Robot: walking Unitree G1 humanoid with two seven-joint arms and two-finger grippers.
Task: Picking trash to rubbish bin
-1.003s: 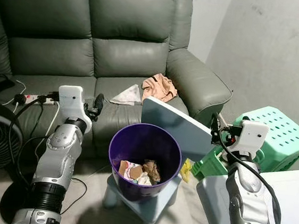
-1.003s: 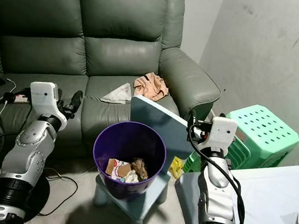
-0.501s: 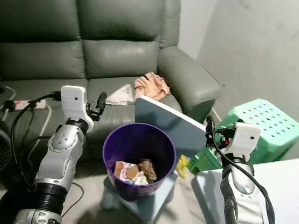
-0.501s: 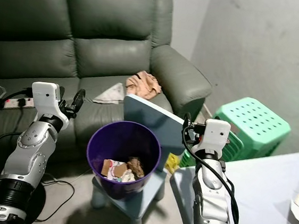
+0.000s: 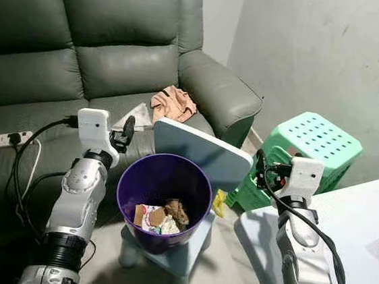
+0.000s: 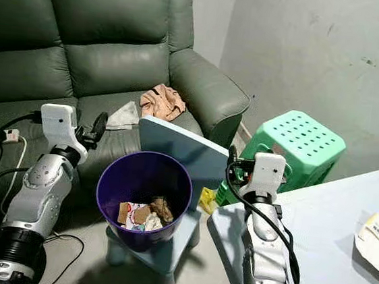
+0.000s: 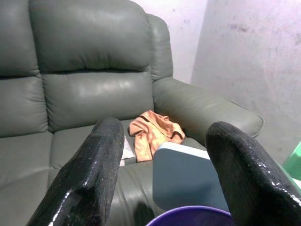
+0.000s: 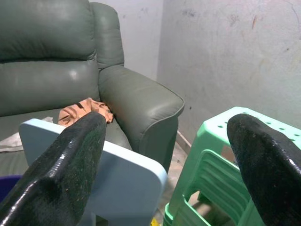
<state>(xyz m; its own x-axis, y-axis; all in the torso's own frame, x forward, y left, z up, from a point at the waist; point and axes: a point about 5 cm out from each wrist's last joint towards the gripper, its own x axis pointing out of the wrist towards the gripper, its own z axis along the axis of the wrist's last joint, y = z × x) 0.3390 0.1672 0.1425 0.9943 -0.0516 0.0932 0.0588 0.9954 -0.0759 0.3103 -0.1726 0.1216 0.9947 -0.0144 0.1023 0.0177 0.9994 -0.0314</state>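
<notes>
The purple rubbish bin stands on a small pale blue chair in front of the green sofa, and some trash lies on its bottom. The left gripper is raised just beside the bin's left rim, its 2 fingers wide apart and holding nothing. The right gripper is near the chair back – its fingers are also spread wide, empty. On the sofa seat, near its right edge, lie an orange cloth and a white paper just beside it. Green stools stand by the wall.
</notes>
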